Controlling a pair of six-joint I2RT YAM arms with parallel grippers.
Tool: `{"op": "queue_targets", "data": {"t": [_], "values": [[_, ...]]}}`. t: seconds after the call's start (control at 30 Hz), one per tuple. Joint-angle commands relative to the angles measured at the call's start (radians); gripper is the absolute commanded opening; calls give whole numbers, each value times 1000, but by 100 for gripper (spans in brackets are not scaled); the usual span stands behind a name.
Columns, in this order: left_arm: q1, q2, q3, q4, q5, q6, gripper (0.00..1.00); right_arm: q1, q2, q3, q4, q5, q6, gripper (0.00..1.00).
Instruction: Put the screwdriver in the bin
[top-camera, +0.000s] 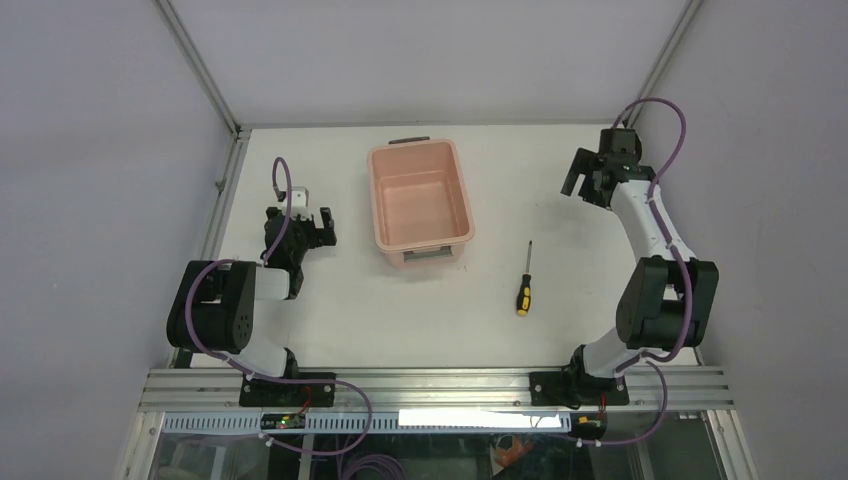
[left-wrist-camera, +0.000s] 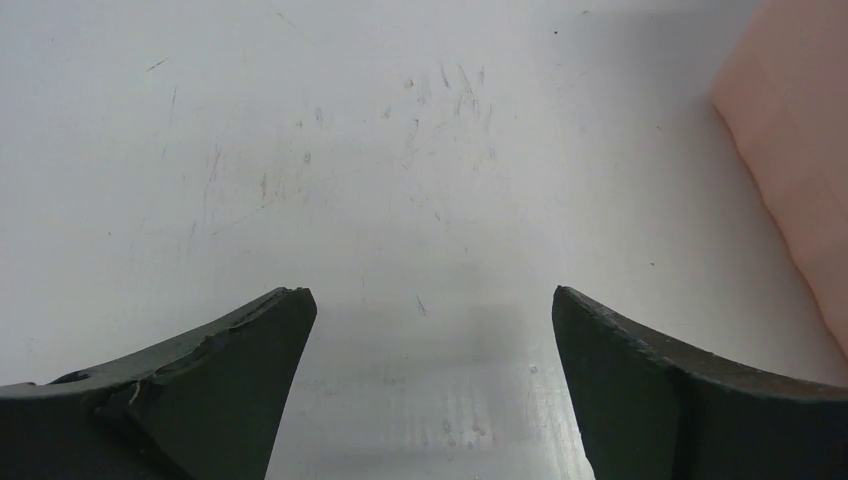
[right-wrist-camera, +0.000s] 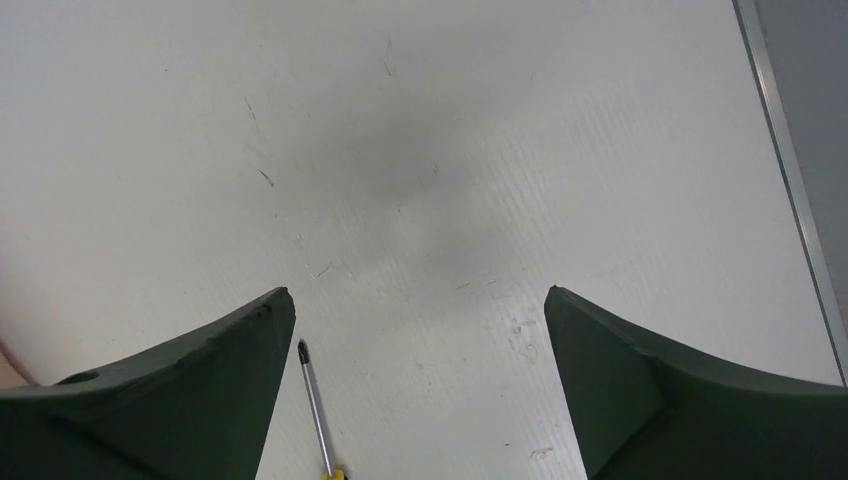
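Observation:
The screwdriver (top-camera: 524, 283) lies on the white table right of the bin, yellow-and-black handle near, thin shaft pointing away. The pale pink bin (top-camera: 420, 202) stands empty at the table's middle back, with grey handles at its short ends. My right gripper (top-camera: 585, 178) is open and empty, high at the back right, well away from the screwdriver; its wrist view shows the shaft (right-wrist-camera: 314, 408) beside its left finger. My left gripper (top-camera: 318, 226) is open and empty, low over the table left of the bin; the bin's wall (left-wrist-camera: 800, 140) shows at the right edge of its wrist view.
A metal frame rail (top-camera: 222, 195) runs along the table's left edge and another (right-wrist-camera: 790, 160) along the right side. Grey walls close in the back and both sides. The arm bases stand on the aluminium rail (top-camera: 430, 385) at the near edge.

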Motion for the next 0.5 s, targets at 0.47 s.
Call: {"op": "queue_targets", "data": {"t": [0.47], "values": [[-8, -36, -8, 26, 26, -17, 99, 309, -327, -228, -323, -22, 412, 99]]}}
